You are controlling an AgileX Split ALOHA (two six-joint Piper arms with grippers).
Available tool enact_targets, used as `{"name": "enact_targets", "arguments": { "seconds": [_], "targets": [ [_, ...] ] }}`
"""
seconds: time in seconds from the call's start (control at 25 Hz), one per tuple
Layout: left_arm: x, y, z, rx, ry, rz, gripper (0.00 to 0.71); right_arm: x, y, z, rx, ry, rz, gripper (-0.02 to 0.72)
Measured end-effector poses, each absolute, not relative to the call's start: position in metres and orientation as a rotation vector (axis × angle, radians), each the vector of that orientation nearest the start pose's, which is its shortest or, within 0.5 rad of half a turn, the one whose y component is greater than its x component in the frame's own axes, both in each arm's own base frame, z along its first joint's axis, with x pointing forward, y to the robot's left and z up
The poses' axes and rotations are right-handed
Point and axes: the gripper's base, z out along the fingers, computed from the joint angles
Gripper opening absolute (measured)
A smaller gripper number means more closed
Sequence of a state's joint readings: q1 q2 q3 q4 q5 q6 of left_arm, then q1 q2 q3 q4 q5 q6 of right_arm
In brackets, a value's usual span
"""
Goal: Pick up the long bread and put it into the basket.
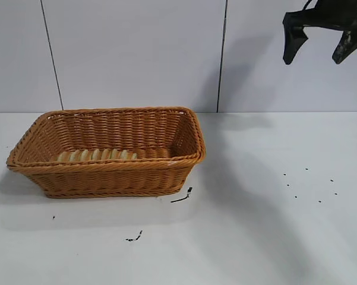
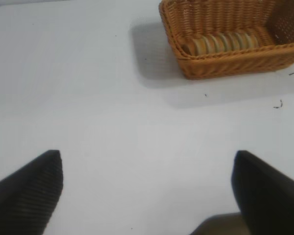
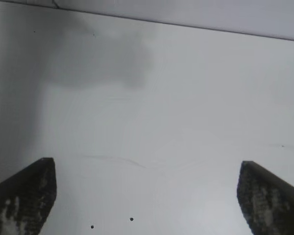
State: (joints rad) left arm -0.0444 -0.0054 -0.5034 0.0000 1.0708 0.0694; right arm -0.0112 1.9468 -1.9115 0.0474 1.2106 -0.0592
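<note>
Bread lay inside the basket [image 1: 107,151] in the exterior view: the long bread [image 1: 97,155] rested on the basket floor along the near wall, so the placing looked done. The right hand [image 1: 324,38] hung high above the bench [image 1: 255,225], well apart from the basket, spread wide and holding nothing. The left hand did not show there. Small dark specks [image 1: 181,197] lay on the bench just beside the basket's near corner.

From the left wrist view, the left hand [image 2: 147,188] stood wide open over bare bench, empty, with the basket [image 2: 230,61] well ahead of it and the long bread [image 2: 222,43] in it.

From the right wrist view, the right hand [image 3: 147,193] was spread wide, touching nothing, with only bench beneath.

Little seemed likely to go wrong; the main risk, I judge, was an arm clipping the basket rim while retreating and shifting it.
</note>
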Motion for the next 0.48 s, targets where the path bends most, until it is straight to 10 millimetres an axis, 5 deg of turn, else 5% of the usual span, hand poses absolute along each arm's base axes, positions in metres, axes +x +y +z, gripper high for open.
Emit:
{"name": "enact_targets", "arguments": {
  "seconds": [0.24, 0.48],
  "targets": [
    [-0.007, 0.0, 0.277, 0.116, 2.042, 0.016, 0.696, 0.323, 0.0, 0.35, -0.055, 2.752, 0.039, 0.693],
    [-0.007, 0.0, 0.277, 0.116, 2.042, 0.016, 0.696, 0.219, 0.001, 0.336, -0.055, 2.784, 0.038, 0.693]
  ]
}}
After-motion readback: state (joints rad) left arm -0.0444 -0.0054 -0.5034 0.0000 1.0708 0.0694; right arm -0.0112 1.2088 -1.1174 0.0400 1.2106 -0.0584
